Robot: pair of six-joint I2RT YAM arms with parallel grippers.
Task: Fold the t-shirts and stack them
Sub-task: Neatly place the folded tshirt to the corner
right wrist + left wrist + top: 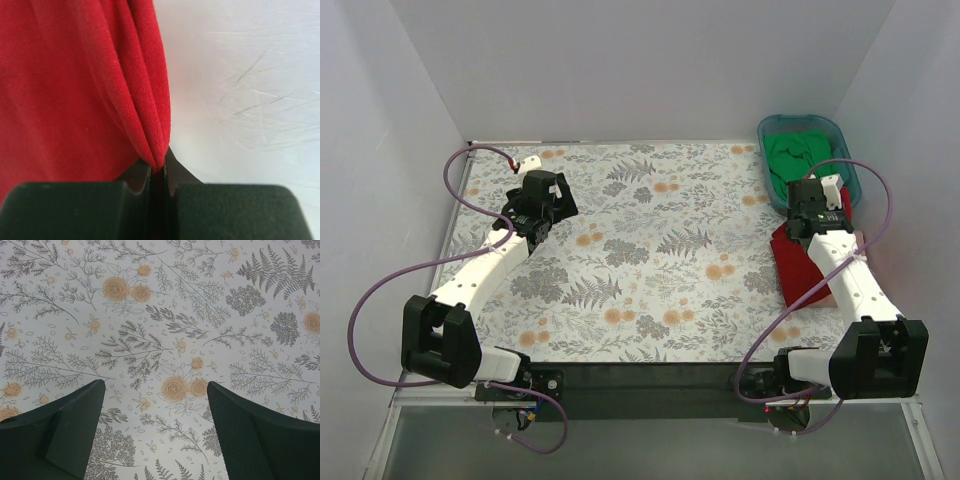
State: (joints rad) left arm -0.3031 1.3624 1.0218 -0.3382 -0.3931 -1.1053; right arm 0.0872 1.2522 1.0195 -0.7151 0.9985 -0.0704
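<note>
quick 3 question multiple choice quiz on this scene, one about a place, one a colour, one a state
1. Where is the green t-shirt? A) in the teal tub B) under the left arm C) mid-table
2. What colour is the cloth that the right gripper pinches? A) green B) pink C) red
3. How is the left gripper? A) shut on cloth B) open, empty C) shut, empty

Answers:
1 A, the overhead view shows it lying inside the tub at the far right corner.
2 C, a fold of the red t-shirt sits between the shut fingers in the right wrist view.
3 B, its fingers stand apart over the bare floral table cover.
</note>
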